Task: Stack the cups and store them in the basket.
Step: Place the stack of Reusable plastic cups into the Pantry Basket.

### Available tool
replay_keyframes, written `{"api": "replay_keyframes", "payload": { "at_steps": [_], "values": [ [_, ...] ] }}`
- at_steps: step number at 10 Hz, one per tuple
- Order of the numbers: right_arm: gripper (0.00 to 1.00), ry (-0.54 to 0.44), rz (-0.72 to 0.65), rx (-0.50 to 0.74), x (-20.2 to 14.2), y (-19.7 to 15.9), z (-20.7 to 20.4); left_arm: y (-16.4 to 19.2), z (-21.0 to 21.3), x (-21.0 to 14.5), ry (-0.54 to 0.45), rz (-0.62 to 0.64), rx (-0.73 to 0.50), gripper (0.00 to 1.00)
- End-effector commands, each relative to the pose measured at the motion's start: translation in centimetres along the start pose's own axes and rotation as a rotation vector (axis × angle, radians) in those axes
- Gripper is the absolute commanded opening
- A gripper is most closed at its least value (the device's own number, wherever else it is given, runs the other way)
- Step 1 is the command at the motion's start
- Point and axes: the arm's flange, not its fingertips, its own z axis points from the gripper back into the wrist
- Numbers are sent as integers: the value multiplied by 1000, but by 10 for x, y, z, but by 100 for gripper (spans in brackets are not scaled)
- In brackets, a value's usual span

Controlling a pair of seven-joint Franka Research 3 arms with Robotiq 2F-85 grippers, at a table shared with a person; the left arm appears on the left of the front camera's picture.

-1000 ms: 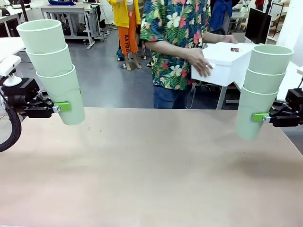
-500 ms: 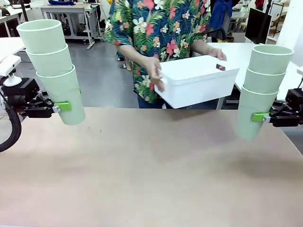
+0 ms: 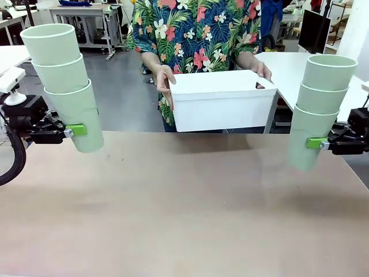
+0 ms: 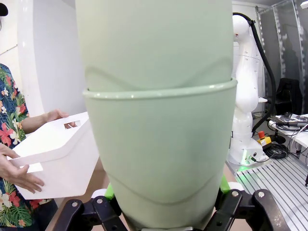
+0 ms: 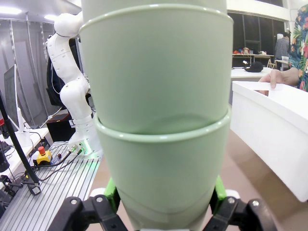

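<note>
Left fingers (image 3: 76,130) are clamped on the lowest cup of the left stack (image 3: 63,86), three cups nested, held clear above the bench (image 3: 184,213) at its left side. Right fingers (image 3: 316,142) are clamped the same way on the bottom cup of the right stack (image 3: 320,109), also three cups, off the bench at its right side. In both wrist views the green pads press the cup wall low down, on opposite sides.

The basket (image 3: 222,109) is in the air over the far edge of the bench, between the two stacks and well apart from each. The person has one hand (image 3: 163,78) at each short end; the other hand (image 3: 260,70) is on the rim.

Step in hand, as I judge it: hold the stacks and wait for the basket to land, then store them.
- Do not move in until the basket rests flat and the hands are off.
- One arm at a time, to avoid a clash over the opening.
- Bring the stack upright first, lower it base first, and let go only once it is seated.

Orientation:
- Both stacks have mouths up and bases down, with the long axis near vertical.
- Each leans outward at the top, the left one more.
- The basket sits roughly level, opening up, its long axis running across the bench.
</note>
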Motion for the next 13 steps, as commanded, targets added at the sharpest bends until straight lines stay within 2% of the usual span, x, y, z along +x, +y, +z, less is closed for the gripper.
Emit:
{"api": "replay_keyframes", "payload": {
  "at_steps": [1,13],
  "values": [
    [87,1,12,-1,5,-1,0,0,0,3,-6,-10,-2,84],
    [87,1,12,-1,5,-1,0,0,0,3,-6,-10,-2,84]
  ]
}}
